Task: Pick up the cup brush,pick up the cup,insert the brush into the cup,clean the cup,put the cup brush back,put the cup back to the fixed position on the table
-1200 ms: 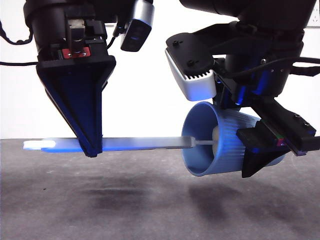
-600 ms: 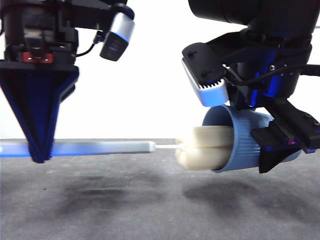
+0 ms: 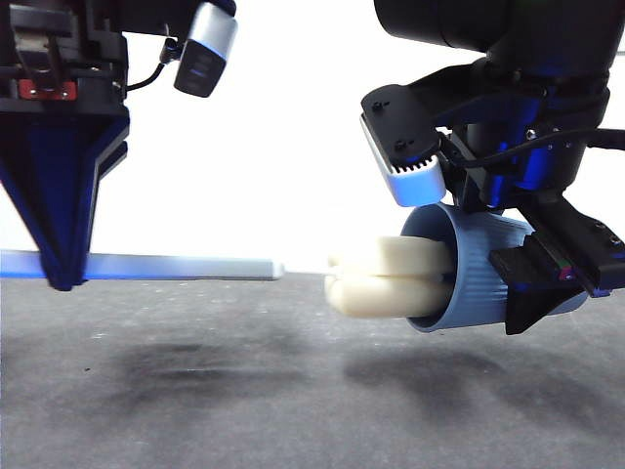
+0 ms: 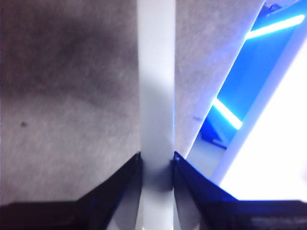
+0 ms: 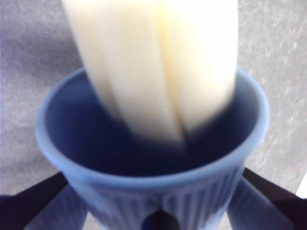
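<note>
The right hand (image 3: pixel 532 293) clenched a light blue ribbed plastic cup (image 3: pixel 479 274), tipped on its side above the dark grey matte surface (image 3: pixel 293 391), its mouth facing the left hand (image 3: pixel 61 278). The left hand gripped the long straight grey handle of the cup brush (image 4: pixel 156 96), held level. The brush's cream-yellow sponge head (image 3: pixel 386 278) sat partly inside the cup's mouth.

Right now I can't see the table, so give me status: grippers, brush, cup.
Left gripper shut on cup brush handle. Right gripper shut on cup, held sideways above the table. Sponge half out of the mouth.
</note>
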`<state>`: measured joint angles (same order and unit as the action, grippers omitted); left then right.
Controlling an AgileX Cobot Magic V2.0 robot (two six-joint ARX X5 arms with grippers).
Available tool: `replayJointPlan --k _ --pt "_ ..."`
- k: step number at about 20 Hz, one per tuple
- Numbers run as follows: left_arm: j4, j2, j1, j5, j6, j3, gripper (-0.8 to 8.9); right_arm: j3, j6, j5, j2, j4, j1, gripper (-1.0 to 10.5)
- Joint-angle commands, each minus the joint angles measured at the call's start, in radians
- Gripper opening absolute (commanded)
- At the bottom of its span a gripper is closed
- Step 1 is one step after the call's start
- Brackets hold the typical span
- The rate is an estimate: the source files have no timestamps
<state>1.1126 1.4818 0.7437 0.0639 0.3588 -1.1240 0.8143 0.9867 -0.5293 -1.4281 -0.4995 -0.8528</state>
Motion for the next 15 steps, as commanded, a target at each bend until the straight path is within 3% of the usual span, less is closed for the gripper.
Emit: replayJointPlan --k 1,9,15 --pt "-0.062 0.005 0.008 0.034 0.007 0.005 -0.09 0.001 -0.002 0.007 -0.008 0.011 -0.015 -0.2" --pt "-0.172 0.01 0.052 0.074 -0.019 0.005 -0.09 0.001 -0.001 0.037 -0.008 0.072 -0.104 -0.2" --pt "-0.169 0.01 0.068 0.076 -0.024 0.005 -0.09 0.001 -0.005 0.051 -0.008 0.094 -0.156 -0.2"
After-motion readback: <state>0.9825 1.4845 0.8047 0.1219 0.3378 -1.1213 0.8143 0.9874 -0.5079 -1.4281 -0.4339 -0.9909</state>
